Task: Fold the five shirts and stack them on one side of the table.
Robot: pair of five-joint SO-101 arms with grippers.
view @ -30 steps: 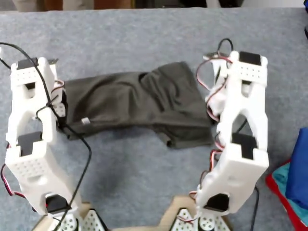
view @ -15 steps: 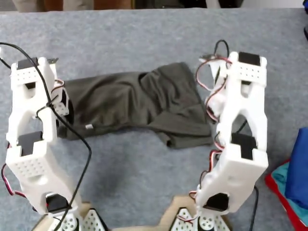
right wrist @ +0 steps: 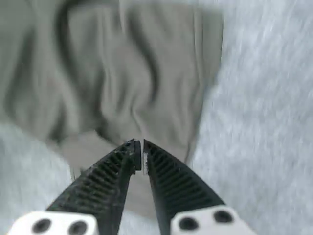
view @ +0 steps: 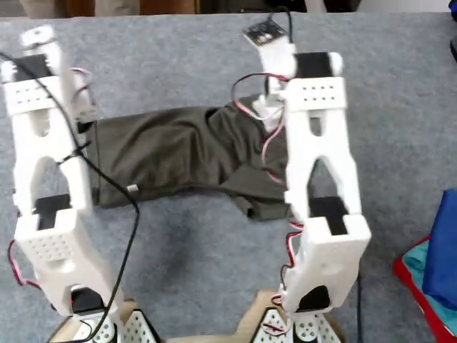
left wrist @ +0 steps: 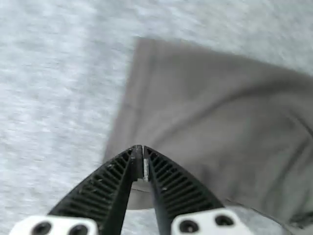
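shirt (view: 193, 153): dark, rumpled, mid-table (view: 178, 50), between the two arms.
left gripper (left wrist: 139, 159): jaws pressed together, empty, above the shirt's side edge.
right gripper (right wrist: 137, 154): jaws together, empty, above the opposite end.
folded clothes (view: 432, 264): table's right edge.

High camera looks straight down over the whole desk (view: 214, 271); both wrist cameras hang close above, facing down at the same shirt (view: 171, 150).

One dark shirt (view: 186, 153), two arms (view: 46, 171) (view: 318, 157), and perhaps three folded garments (view: 443, 250) piled at the edge.
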